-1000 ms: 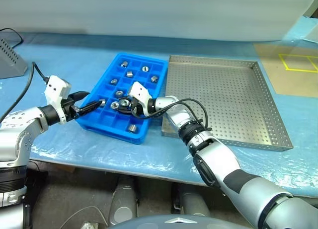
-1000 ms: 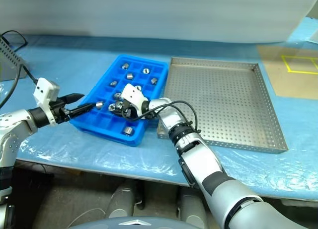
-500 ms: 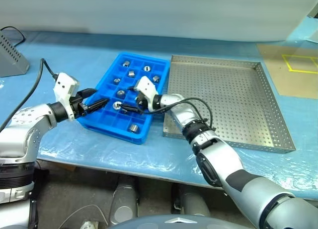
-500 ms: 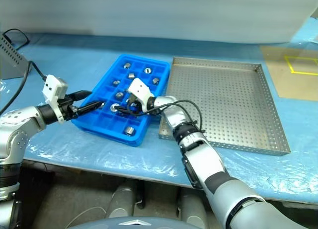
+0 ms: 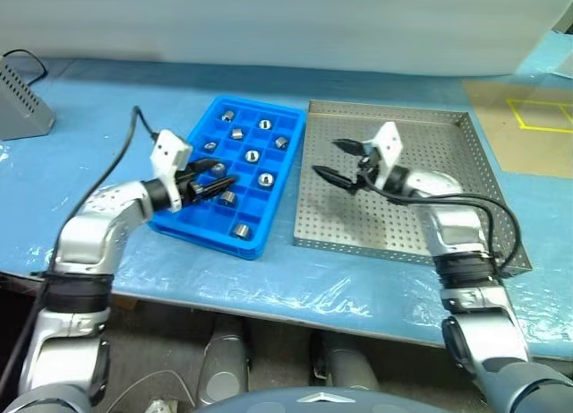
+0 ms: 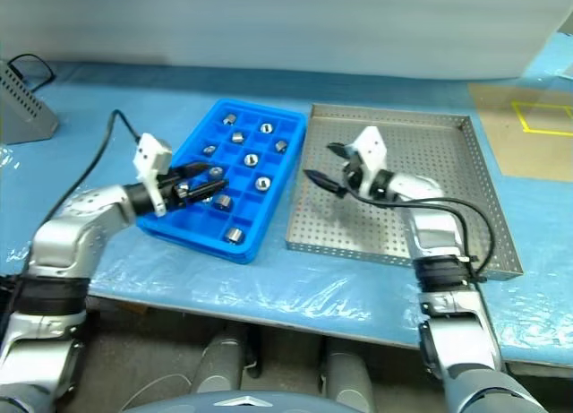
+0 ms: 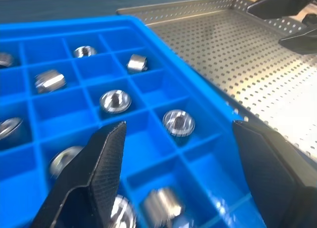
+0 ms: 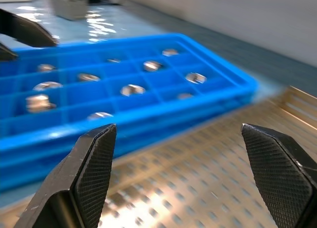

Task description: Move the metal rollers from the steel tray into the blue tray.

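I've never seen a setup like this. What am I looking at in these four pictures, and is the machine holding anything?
It is a humanoid robot with two arms, each ending in a two-fingered gripper. Two pictures come from cameras in its head, looking down; the other two sit on its wrists, looking along the fingers. On the blue-covered table lie a blue tray holding small metal rollers in its compartments, and a steel tray, which looks empty. The left gripper hovers open over the blue tray; the right gripper hangs open above the steel tray. Neither holds anything.
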Robot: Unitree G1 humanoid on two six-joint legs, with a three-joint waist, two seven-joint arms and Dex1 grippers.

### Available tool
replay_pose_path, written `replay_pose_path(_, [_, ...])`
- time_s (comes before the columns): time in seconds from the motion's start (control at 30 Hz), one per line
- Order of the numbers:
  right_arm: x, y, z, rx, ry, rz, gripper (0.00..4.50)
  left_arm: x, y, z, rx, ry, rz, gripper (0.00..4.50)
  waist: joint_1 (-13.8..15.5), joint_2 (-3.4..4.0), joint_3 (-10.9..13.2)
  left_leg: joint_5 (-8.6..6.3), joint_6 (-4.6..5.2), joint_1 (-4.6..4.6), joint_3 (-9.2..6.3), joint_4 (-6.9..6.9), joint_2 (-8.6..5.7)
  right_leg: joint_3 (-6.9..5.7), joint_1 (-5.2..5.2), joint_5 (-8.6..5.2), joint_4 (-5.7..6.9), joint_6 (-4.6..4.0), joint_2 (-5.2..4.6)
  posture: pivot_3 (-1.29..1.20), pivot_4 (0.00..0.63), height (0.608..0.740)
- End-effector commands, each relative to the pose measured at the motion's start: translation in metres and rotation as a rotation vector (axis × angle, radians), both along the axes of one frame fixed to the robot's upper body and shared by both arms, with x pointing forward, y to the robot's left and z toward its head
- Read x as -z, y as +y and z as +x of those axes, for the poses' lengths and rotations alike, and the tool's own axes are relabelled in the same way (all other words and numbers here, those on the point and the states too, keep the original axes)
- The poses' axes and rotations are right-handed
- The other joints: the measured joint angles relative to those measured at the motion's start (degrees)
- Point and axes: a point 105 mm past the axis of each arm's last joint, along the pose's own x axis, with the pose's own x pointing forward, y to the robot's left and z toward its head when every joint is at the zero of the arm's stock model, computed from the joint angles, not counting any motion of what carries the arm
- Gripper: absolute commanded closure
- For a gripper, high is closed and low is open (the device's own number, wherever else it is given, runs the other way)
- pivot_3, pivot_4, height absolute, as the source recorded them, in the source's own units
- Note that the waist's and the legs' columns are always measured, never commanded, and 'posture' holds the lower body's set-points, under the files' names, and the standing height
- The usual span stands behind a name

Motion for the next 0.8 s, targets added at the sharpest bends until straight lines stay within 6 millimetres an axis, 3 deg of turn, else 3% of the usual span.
replay_pose_path(0.03, [-0.012, -0.016, 0.001, 0.104, -0.068, 0.004, 0.36, -0.007, -0.009, 0.014, -0.016, -0.053, -0.011, 0.89, -0.57, 0.01, 0.00, 0.00, 0.00, -0.01, 0.00, 0.00, 0.00, 0.00, -0.02, 0.00, 0.00, 0.00, 0.00, -0.12, 0.150, 0.740])
replay_pose_path(0.23, [-0.013, -0.007, -0.008, 0.105, -0.074, 0.036, 0.36, -0.004, -0.026, 0.017, 0.029, -0.053, -0.030, 0.89, -2.06, 0.01, 0.00, -0.04, 0.08, -0.10, 0.01, 0.01, 0.00, 0.00, -0.06, 0.00, -0.09, 0.00, 0.01, -0.14, 0.150, 0.740])
replay_pose_path(0.8, [-0.008, -0.010, -0.008, 0.111, -0.057, 0.039, 0.36, -0.006, -0.023, 0.015, 0.029, -0.065, -0.022, 0.89, -1.48, 0.01, 0.00, -0.07, 0.14, -0.09, 0.00, 0.10, -0.01, -0.01, 0.02, 0.00, -0.08, 0.00, 0.00, -0.12, 0.150, 0.740])
